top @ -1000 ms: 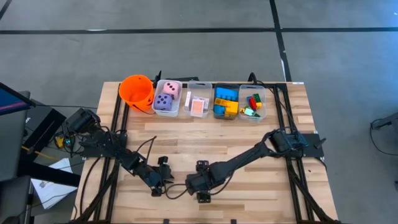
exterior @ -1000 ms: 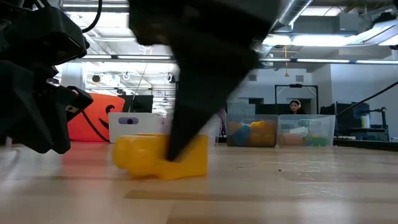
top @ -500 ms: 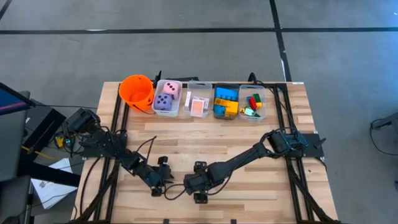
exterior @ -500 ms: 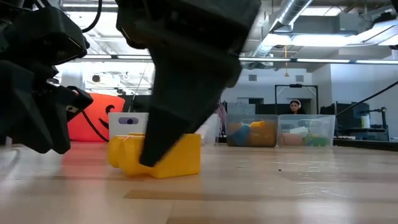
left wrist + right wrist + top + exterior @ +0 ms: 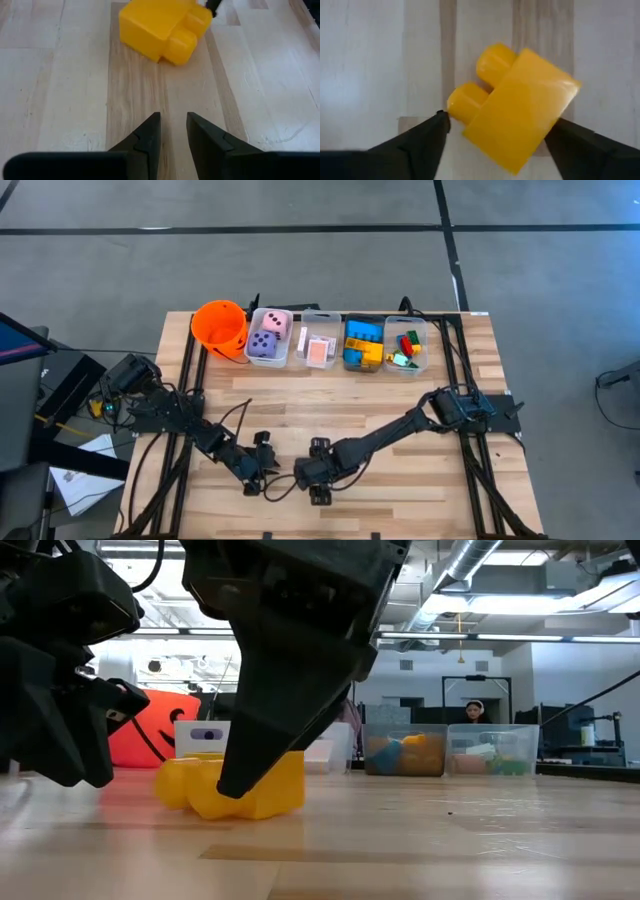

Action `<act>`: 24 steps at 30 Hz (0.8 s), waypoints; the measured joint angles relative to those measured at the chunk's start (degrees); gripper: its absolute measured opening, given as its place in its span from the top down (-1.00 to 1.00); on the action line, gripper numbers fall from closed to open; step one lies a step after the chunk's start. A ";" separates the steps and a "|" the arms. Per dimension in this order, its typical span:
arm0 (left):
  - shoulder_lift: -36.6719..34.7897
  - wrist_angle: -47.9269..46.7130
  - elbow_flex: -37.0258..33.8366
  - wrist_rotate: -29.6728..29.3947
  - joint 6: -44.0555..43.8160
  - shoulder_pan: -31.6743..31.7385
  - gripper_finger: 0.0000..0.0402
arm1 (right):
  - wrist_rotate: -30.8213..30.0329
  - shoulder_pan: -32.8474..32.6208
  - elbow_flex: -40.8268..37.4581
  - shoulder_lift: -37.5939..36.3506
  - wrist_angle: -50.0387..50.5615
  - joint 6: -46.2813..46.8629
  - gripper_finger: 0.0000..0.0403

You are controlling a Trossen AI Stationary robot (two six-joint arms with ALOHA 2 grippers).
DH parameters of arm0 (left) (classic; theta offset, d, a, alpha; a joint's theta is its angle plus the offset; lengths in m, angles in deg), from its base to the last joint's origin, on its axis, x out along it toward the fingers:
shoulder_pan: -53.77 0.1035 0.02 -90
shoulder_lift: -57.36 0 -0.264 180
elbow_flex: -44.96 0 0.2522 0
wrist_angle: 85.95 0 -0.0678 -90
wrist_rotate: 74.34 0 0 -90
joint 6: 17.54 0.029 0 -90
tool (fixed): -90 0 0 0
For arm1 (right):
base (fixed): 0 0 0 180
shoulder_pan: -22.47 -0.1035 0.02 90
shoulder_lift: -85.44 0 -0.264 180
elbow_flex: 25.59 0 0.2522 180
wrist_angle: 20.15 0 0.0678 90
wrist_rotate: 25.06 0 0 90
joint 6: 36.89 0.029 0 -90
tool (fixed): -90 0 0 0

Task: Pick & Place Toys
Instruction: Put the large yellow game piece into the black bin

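Note:
A yellow brick (image 5: 515,120) lies on its side on the wooden table near the front edge, its two studs pointing sideways. It also shows in the low view (image 5: 262,790) and the left wrist view (image 5: 157,25). My right gripper (image 5: 497,122) comes down over it, open, one finger on each side; in the high view (image 5: 308,476) it hides the brick. My left gripper (image 5: 173,117) waits a short way to the table's left of the brick, fingers a little apart with nothing between them. My right gripper comes at the brick from above, slanting down. One fingertip (image 5: 440,120) touches the nearer stud (image 5: 461,102), and the other finger (image 5: 565,137) stands against the brick's opposite corner (image 5: 547,120). The brick sits askew between the fingers, resting on the table.
Along the far edge stand an orange bucket (image 5: 219,328), a bin with a pink and a purple die (image 5: 268,337), a bin with pink-backed cards (image 5: 319,340) and two bins of coloured bricks (image 5: 385,345). Bare wood lies between them and the arms.
The yellow brick has slid a short way along the table toward its left edge, staying on the wood. My right gripper has shifted the same way with it and sunk slightly.

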 joint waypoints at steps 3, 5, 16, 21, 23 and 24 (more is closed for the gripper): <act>0.00 -0.01 0.00 0.00 0.00 0.00 0.56 | -0.02 0.40 0.00 0.00 0.04 -0.02 -0.30; 0.00 0.03 0.00 0.00 0.00 0.00 0.56 | -0.01 0.67 0.01 0.00 0.11 -0.01 -0.11; 0.00 0.02 0.00 0.00 -0.01 0.00 0.56 | -0.03 1.52 0.01 0.00 0.20 -0.01 0.94; -0.35 -0.48 0.00 0.02 0.00 0.00 0.56 | -0.26 1.65 0.00 0.00 0.17 0.00 0.70; -2.12 -2.34 0.00 0.27 0.00 0.00 0.56 | -1.43 1.96 0.00 0.00 0.15 -0.02 0.60; -3.78 -4.17 0.00 0.65 0.02 0.14 0.56 | -2.16 2.29 0.02 0.00 0.09 -0.23 0.55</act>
